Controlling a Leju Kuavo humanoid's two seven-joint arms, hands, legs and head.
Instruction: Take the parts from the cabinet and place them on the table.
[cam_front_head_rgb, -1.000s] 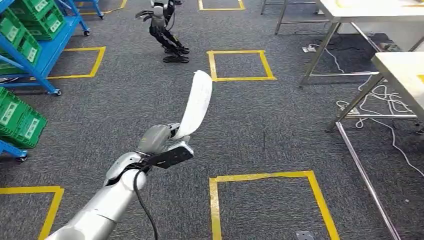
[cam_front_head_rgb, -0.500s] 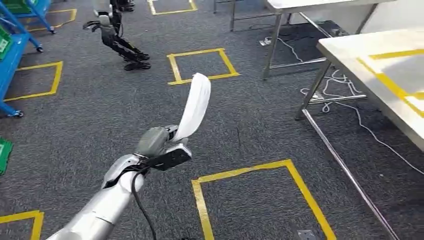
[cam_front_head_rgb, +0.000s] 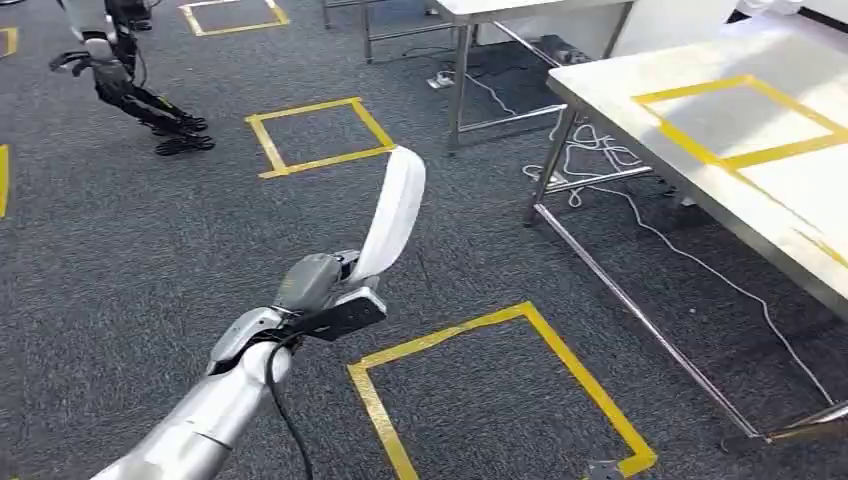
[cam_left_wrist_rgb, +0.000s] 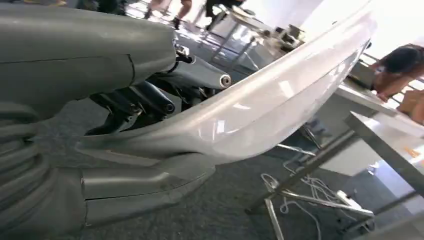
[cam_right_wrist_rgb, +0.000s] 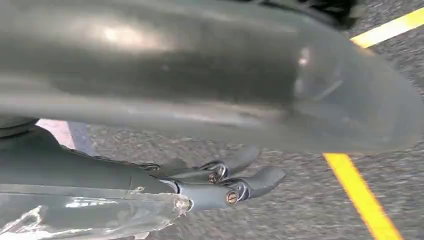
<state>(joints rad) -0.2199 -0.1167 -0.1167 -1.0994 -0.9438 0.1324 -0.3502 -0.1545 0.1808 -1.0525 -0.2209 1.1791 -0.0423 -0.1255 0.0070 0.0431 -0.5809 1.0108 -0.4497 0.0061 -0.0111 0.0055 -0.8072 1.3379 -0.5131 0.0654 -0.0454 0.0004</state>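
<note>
My left hand (cam_front_head_rgb: 320, 285) grips the lower end of a long, white, curved part (cam_front_head_rgb: 395, 210), which stands up and leans slightly right over the grey carpet. In the left wrist view the same glossy part (cam_left_wrist_rgb: 280, 100) runs across the palm of that hand (cam_left_wrist_rgb: 125, 65), with the thumb under it and dark fingers above. The white table (cam_front_head_rgb: 620, 85), marked with yellow tape, stands ahead on the right, well beyond the part's tip. My right hand (cam_right_wrist_rgb: 235, 180) hangs over the carpet with its fingers loosely extended and nothing in them.
The table's metal legs and floor rail (cam_front_head_rgb: 640, 300) run diagonally at the right, with loose white cables (cam_front_head_rgb: 590, 165) under it. A second table (cam_front_head_rgb: 480, 10) stands behind. Another small robot (cam_front_head_rgb: 110, 70) stands at the far left. Yellow tape squares (cam_front_head_rgb: 500, 320) mark the carpet.
The camera has turned right: the blue racks with green bins have left the picture and the white table now takes up the right side. My left hand still holds the part the same way.
</note>
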